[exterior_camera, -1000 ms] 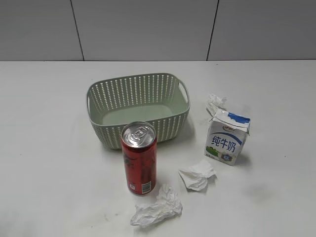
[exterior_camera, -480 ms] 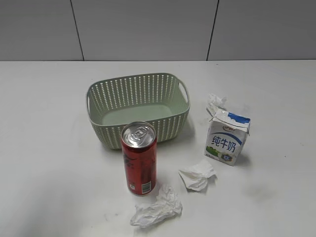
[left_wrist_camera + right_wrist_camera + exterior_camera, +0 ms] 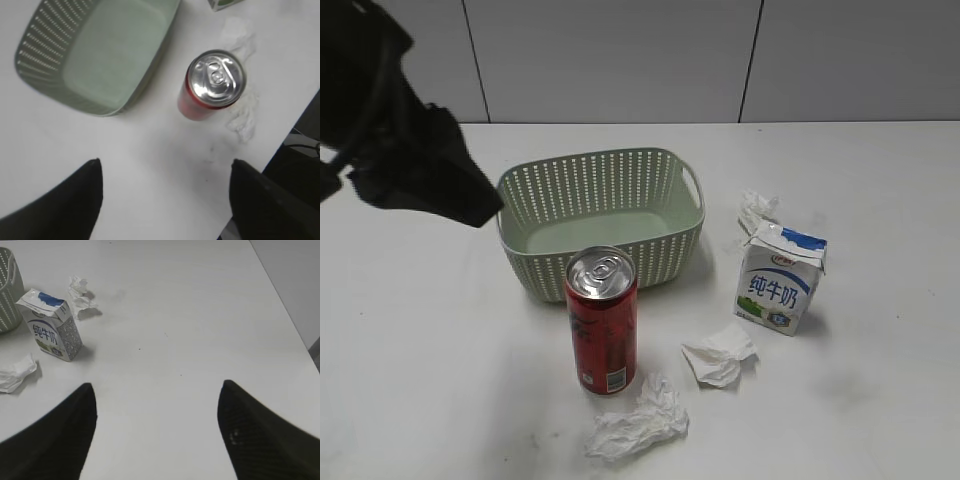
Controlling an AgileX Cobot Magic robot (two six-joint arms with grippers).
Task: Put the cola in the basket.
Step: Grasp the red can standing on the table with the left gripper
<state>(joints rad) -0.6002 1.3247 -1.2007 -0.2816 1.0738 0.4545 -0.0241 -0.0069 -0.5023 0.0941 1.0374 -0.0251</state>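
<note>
Cola (image 3: pixel 602 322) upright on table | basket (image 3: pixel 601 215) holds nothing

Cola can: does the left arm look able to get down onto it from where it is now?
Probably yes. The left gripper is open above bare table, and the cola stands upright ahead of it with nothing between. The basket sits off to one side, crumpled tissue beyond the can.
</note>
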